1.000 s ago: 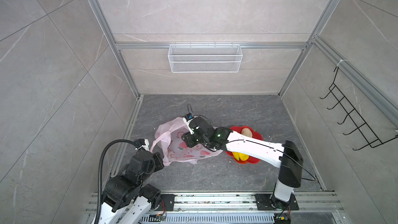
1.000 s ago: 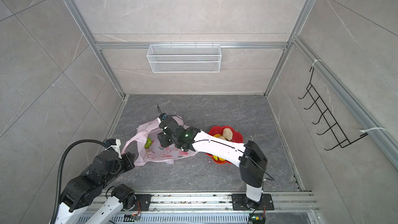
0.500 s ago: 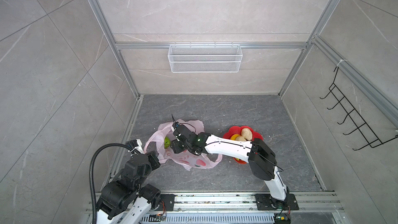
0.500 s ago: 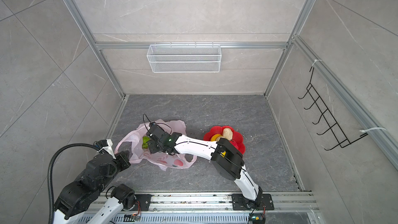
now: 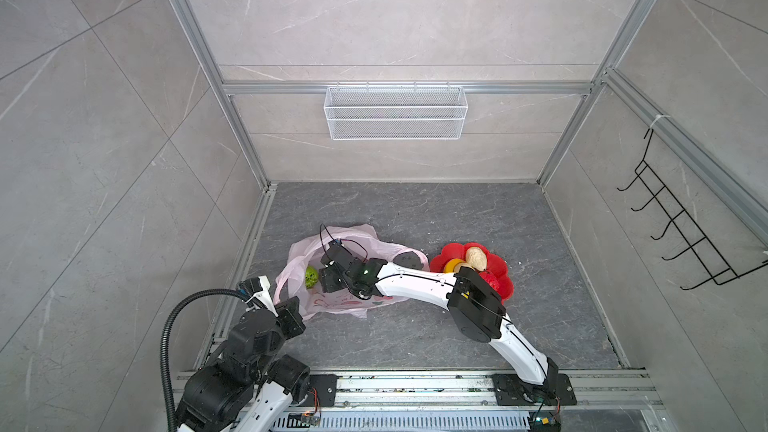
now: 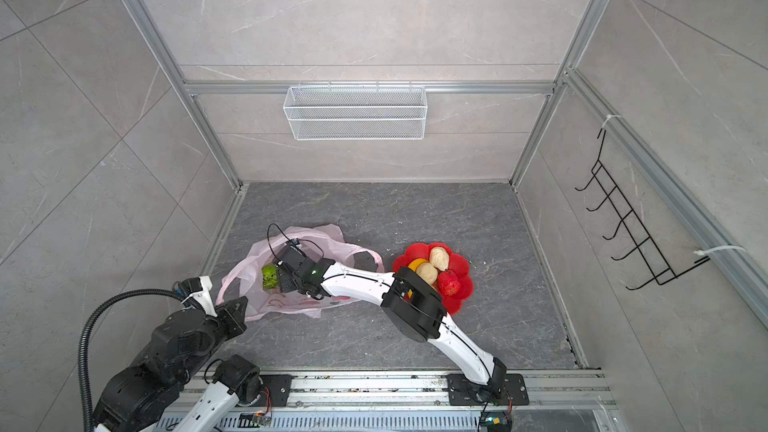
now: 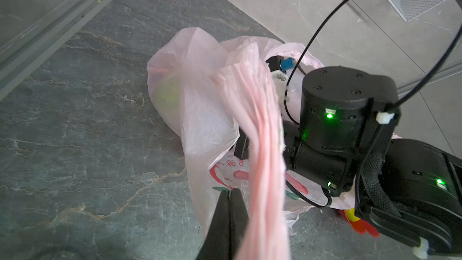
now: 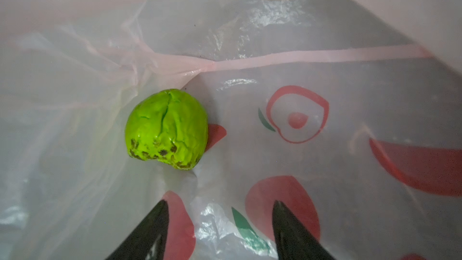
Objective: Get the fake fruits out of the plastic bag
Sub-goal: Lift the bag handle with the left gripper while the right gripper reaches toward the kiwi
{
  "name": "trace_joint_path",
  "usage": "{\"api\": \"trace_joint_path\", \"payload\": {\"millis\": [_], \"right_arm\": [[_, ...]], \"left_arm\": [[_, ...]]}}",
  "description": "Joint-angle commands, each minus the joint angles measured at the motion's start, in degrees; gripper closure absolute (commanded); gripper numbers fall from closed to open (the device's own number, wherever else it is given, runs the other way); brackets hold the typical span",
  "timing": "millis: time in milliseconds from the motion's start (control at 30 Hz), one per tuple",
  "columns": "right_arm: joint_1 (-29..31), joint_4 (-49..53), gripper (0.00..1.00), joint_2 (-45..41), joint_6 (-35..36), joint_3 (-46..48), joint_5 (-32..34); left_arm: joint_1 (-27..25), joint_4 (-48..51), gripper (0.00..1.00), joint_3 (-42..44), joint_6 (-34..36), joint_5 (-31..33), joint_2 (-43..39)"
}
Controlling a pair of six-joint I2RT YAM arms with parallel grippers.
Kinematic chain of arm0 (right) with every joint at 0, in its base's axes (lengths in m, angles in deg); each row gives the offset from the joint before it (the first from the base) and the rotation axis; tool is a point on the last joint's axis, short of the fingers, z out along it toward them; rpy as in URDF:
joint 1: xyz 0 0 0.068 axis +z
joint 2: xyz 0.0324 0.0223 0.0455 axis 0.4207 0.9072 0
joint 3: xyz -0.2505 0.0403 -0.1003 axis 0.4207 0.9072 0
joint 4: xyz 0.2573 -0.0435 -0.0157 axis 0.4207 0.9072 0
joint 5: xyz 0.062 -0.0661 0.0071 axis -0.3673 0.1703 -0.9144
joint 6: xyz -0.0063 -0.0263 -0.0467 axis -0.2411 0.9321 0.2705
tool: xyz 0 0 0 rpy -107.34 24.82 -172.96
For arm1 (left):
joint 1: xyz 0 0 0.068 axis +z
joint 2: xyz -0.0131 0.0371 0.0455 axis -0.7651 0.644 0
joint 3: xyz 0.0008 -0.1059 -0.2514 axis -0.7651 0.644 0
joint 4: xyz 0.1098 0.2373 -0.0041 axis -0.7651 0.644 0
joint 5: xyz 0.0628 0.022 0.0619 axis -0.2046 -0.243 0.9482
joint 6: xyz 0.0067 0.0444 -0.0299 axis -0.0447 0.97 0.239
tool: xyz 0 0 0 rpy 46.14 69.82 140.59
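Grey stone worktop (image 5: 457, 209), walled cell: right arm reaches into the plastic bag (image 5: 361, 238).
Bag lies crumpled left of centre; red dish (image 5: 505, 286) just beside it holds fake fruits (image 6: 439, 258). Left end effector (image 7: 228, 196) is hooked through a bag handle, handle taut. Right end effector (image 8: 220, 205) is inside the bag, fingers apart, gripping nothing; bumpy green ball (image 8: 167, 128) lies just ahead, not touching.

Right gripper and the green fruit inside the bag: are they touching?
Apart. The right wrist view shows the open right gripper short of the green fruit, with bare plastic bag between them.
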Motion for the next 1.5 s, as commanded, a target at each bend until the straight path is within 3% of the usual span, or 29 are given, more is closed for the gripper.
{"api": "trace_joint_path", "payload": {"millis": [0,267,467,700,967,1467], "right_arm": [[0.39,-2.02,0.32,2.51,-1.30,-2.53,-2.30],[0.11,-1.97,0.31,1.39,-2.17,-1.74,-0.54],[-0.73,-4.42,0.31,-1.54,-6.76,4.43,2.37],[-0.98,-6.35,0.30,-5.11,-9.07,11.05,6.27],[-1.58,-10.40,0.30,-7.77,-10.92,16.23,6.53],[-2.33,-11.50,0.30,-12.13,-14.35,23.51,9.35]], "left_arm": [[-0.20,-0.15,1.00,-0.57,-1.88,-1.90,2.77],[-0.16,-22.01,1.00,-6.73,9.95,-8.35,21.23],[-0.16,-29.69,1.00,-15.34,17.52,-14.50,32.90],[-0.16,-32.41,1.00,-18.39,19.92,-16.92,35.17],[-0.16,-30.01,1.00,-19.08,20.31,-14.77,31.96],[-0.16,-33.47,1.00,-32.03,28.97,-20.97,43.40]]}}
